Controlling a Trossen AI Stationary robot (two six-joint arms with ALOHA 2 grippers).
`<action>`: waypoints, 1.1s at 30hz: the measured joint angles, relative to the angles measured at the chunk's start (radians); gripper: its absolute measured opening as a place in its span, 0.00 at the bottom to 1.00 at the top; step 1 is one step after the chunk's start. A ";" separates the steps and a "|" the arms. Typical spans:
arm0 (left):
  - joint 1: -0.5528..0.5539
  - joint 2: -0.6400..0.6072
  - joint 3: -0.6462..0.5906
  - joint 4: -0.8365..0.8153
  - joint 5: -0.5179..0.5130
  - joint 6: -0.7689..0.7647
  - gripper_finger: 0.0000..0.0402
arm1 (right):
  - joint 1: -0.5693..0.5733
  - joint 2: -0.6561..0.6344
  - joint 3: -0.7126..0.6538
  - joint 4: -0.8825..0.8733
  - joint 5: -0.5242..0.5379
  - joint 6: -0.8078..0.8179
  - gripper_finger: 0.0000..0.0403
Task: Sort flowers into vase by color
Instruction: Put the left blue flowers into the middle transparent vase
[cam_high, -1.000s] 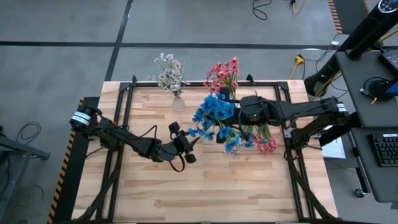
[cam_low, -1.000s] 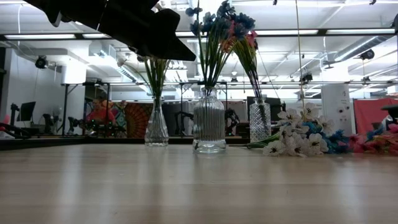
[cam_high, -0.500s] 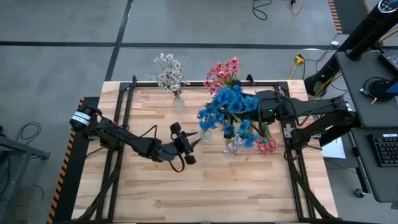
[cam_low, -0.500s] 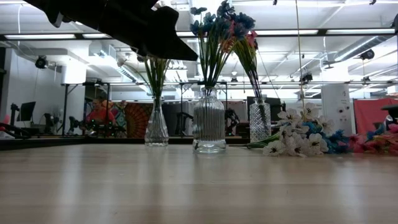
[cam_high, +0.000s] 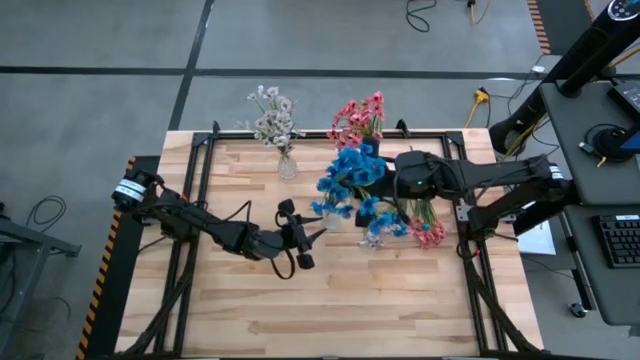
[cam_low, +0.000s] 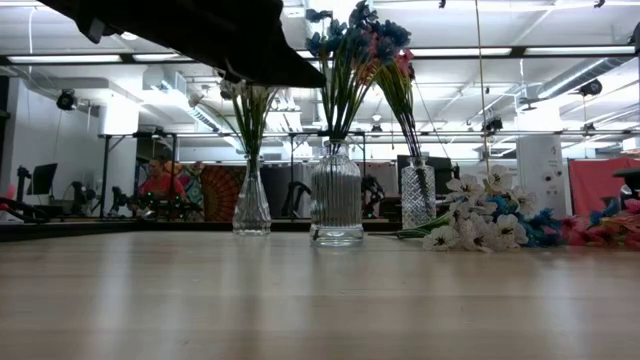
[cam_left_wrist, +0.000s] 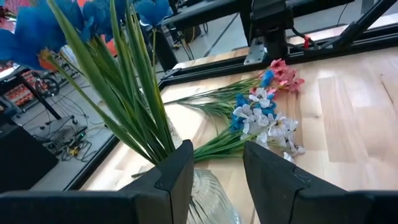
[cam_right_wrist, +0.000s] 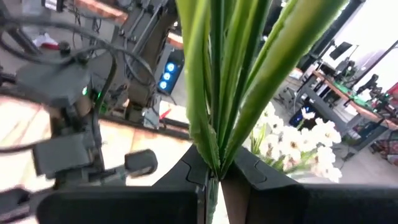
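Observation:
Three glass vases stand in a row in the low view: a slim one with white flowers (cam_low: 251, 200), a ribbed one with blue flowers (cam_low: 337, 205) and one with pink flowers (cam_low: 418, 195). Loose white, blue and pink sprays (cam_low: 490, 228) lie flat on the table to the right of them. My right gripper (cam_high: 393, 183) is shut on a blue spray (cam_high: 350, 170) above the ribbed vase. My left gripper (cam_high: 305, 233) is open, just left of the ribbed vase (cam_left_wrist: 211, 199), and touches nothing. My right gripper pinches several green stems and leaves (cam_right_wrist: 214, 158) of the blue spray between its two fingers (cam_right_wrist: 186, 171), coming from the table's right. The blossoms reach out past the fingers toward the left. The stems' lower end is hidden, so I cannot tell whether it is in the vase.
The loose sprays (cam_high: 405, 225) lie under and near the right arm. The white-flower vase (cam_high: 287, 165) and pink-flower vase (cam_high: 362, 135) stand near the far edge. Bare wood (cam_high: 330, 310) fills the near half of the table. A black frame rims it.
My right gripper, shut on the blue spray, swung toward the table's right edge and then back toward the left; the blossoms moved with it. My left gripper shifted slightly toward the near edge.

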 joint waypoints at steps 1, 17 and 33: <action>0.000 0.000 0.000 0.000 0.000 0.000 0.31 | 0.000 0.006 0.000 0.008 0.000 -0.001 0.04; 0.000 0.000 0.000 -0.007 -0.002 0.000 0.31 | -0.019 0.079 0.000 0.068 0.004 -0.054 0.04; 0.000 0.000 0.000 -0.008 -0.003 -0.004 0.31 | -0.032 0.063 0.020 0.126 0.024 -0.106 0.04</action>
